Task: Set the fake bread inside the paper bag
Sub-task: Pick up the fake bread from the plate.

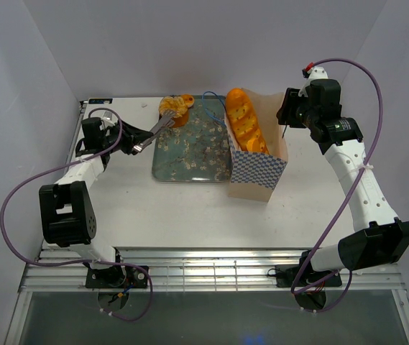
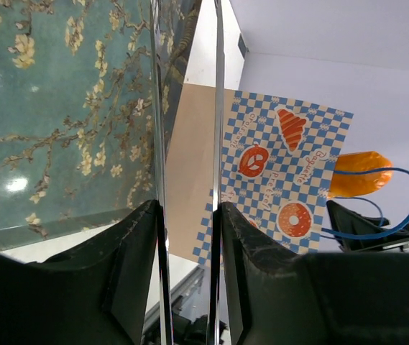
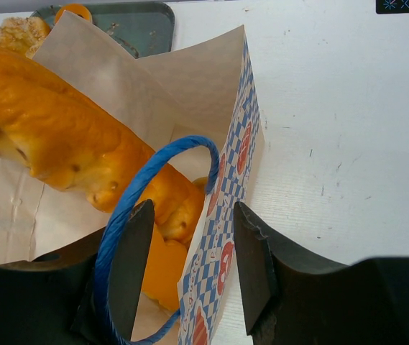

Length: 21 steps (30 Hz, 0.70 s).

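Nearest, low in the middle of the overhead view, the paper bag (image 1: pixel 258 169) is standing on the white table (image 1: pixel 154 208) with its checkered band facing the arm bases, just right of the blossom-patterned tray (image 1: pixel 190 154). A long scored baguette (image 1: pixel 246 123) is already lying inside it, its far end poking out of the mouth. Toward the upper right, the right gripper (image 3: pixel 193 212) is straddling the bag's side wall, one finger inside and one outside, with the blue cord handle (image 3: pixel 145 181) looping beside them. Its jaws are standing apart with a clear gap, so it seems to be bracing the mouth rather than pinching the paper. Farther back, at the upper centre, the left gripper (image 1: pixel 149 138) is reaching a pair of long metal tongs (image 2: pixel 159 144) over the tray, spread and with nothing showing between them. Their tips are sitting just beside the remaining fake bread (image 1: pixel 177 109): a crumbly-topped pastry (image 3: pixel 19 32) and a ring donut (image 1: pixel 187 101). The step in hand is probably picking up one of these. To do it well, the left arm should be widening the tongs enough to flank a single piece and closing gently on the glossy sides. It should then be lifting clear of the tray rim and aiming for the open space beside the baguette.
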Each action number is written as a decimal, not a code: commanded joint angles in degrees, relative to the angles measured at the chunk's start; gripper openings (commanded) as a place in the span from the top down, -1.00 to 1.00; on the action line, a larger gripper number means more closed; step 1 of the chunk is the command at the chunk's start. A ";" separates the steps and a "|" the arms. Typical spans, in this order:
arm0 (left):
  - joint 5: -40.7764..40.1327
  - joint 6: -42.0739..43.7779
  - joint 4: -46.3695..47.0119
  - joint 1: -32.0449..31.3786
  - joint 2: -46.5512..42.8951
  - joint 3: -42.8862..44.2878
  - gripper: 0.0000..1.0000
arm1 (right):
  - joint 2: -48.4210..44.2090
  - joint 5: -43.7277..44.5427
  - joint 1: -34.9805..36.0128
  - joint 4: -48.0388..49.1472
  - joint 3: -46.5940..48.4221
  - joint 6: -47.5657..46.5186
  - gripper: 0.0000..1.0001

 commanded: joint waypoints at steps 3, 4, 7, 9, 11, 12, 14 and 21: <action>3.21 -6.32 4.24 0.31 1.06 2.01 0.01 | -1.22 0.03 0.19 2.48 -0.10 -0.87 -0.08; 3.12 -7.28 4.07 0.31 1.33 2.19 0.00 | -1.13 0.12 0.27 2.39 -0.01 -0.87 -0.08; 1.98 -8.26 2.14 0.40 2.03 2.80 -0.02 | -1.22 0.03 0.19 2.48 -0.01 -0.79 -0.08; 1.28 -8.79 1.60 0.40 2.30 2.89 -0.03 | -1.22 -0.06 0.19 2.39 -0.01 -0.70 -0.08; 0.75 -9.84 0.99 0.31 2.56 3.07 -0.04 | -1.30 0.03 0.19 2.39 -0.01 -0.79 -0.08; 0.49 -10.02 0.81 0.31 2.65 3.07 -0.04 | -1.30 0.03 0.19 2.31 -0.01 -0.79 -0.08; -0.31 -11.15 1.16 0.40 2.74 3.33 -0.06 | -1.30 0.03 0.19 2.39 0.08 -0.70 -0.08; -0.75 -14.50 1.43 0.22 4.93 6.05 -0.07 | -1.22 0.12 0.19 2.22 0.43 -0.61 -0.08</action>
